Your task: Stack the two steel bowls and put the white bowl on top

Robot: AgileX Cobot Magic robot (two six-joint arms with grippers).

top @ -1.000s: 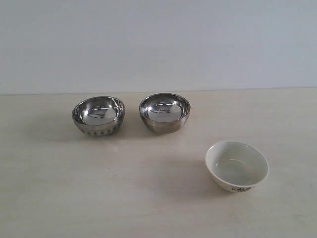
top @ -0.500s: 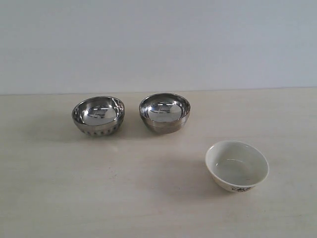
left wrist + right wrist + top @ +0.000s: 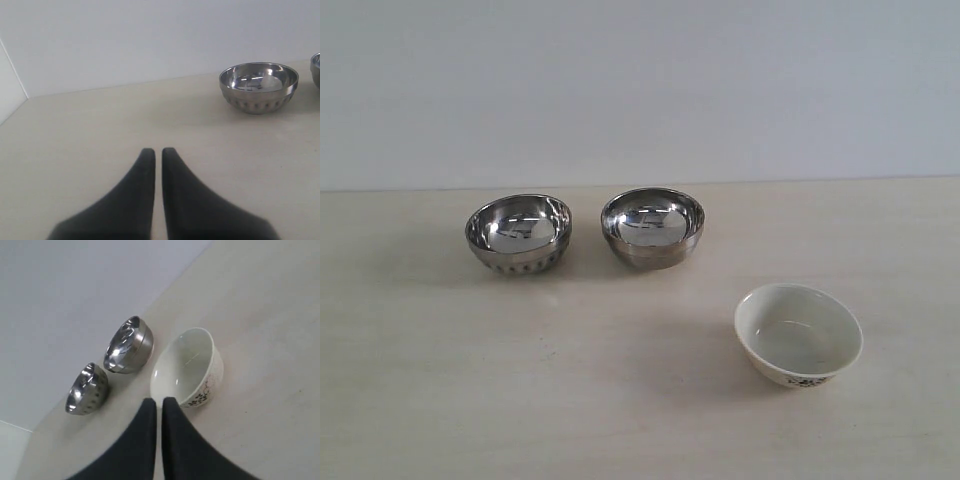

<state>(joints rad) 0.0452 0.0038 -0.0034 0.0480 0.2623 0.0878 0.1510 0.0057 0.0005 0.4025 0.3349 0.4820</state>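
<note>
Nothing is stacked. Left gripper (image 3: pixel 156 151): jaws together, empty; ribbed steel bowl (image 3: pixel 258 87) stands well ahead of it on the counter (image 3: pixel 100 130). Right gripper (image 3: pixel 157 401): jaws together, empty; white bowl (image 3: pixel 186 366) just beyond its tips, smooth steel bowl (image 3: pixel 130 346) farther ahead. All upright and apart, presumably awaiting first pickup.

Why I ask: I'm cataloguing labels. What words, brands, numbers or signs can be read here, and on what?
None: no readable text anywhere.
white bowl: only a dark floral mark low on its outside, no letters.
ribbed steel bowl: bare metal, only reflections.
smooth steel bowl: bare metal, only reflections.
</note>
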